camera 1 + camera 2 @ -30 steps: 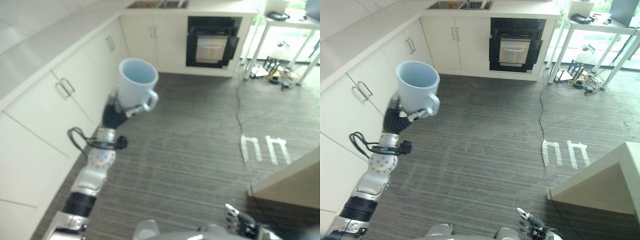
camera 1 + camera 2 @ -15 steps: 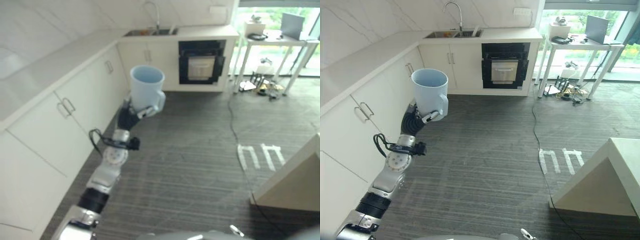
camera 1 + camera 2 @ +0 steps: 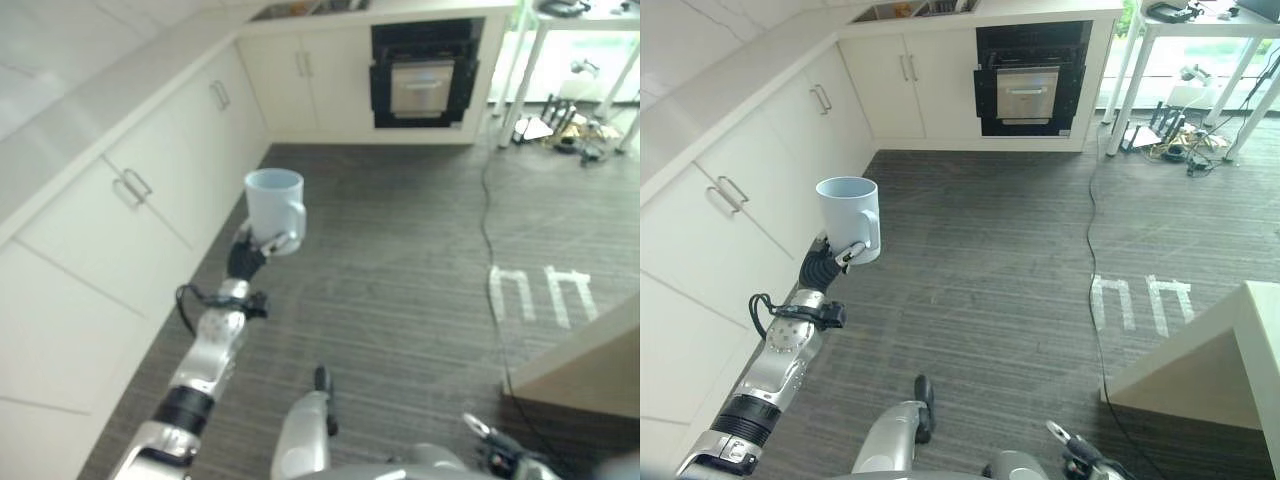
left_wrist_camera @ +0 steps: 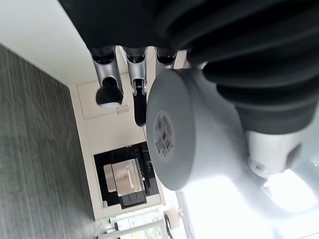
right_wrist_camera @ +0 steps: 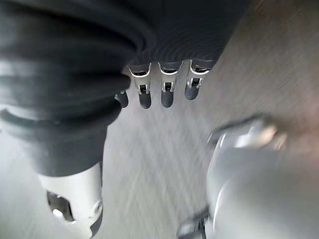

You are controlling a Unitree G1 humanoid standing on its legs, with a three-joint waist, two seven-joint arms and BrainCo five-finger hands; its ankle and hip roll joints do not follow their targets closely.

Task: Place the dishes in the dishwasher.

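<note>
A pale blue mug (image 3: pixel 273 205) stands upright in the air beside the white lower cabinets, its handle turned toward the open floor. My left hand (image 3: pixel 243 258) is shut on it from below. In the left wrist view the mug's round base (image 4: pixel 184 134) faces the camera, with the fingers (image 4: pixel 109 89) curled beside it. A black built-in appliance with a silver front (image 3: pixel 425 75) sits in the far wall of cabinets, several steps ahead. My right hand (image 3: pixel 1080 462) hangs low at the bottom right, its fingers (image 5: pixel 167 94) relaxed over the floor and holding nothing.
White cabinets (image 3: pixel 130 190) under a pale counter run along the left and turn at the far corner by a sink (image 3: pixel 915 8). A white table with cables under it (image 3: pixel 570 130) stands at the far right. A pale table corner (image 3: pixel 1220 360) juts in at the right. White tape marks (image 3: pixel 1140 300) lie on the grey floor.
The camera has tilted down, so the whole scene has shifted. My left hand still holds the mug, now lower and farther out from my head. My right hand's fingers are back at the bottom right.
</note>
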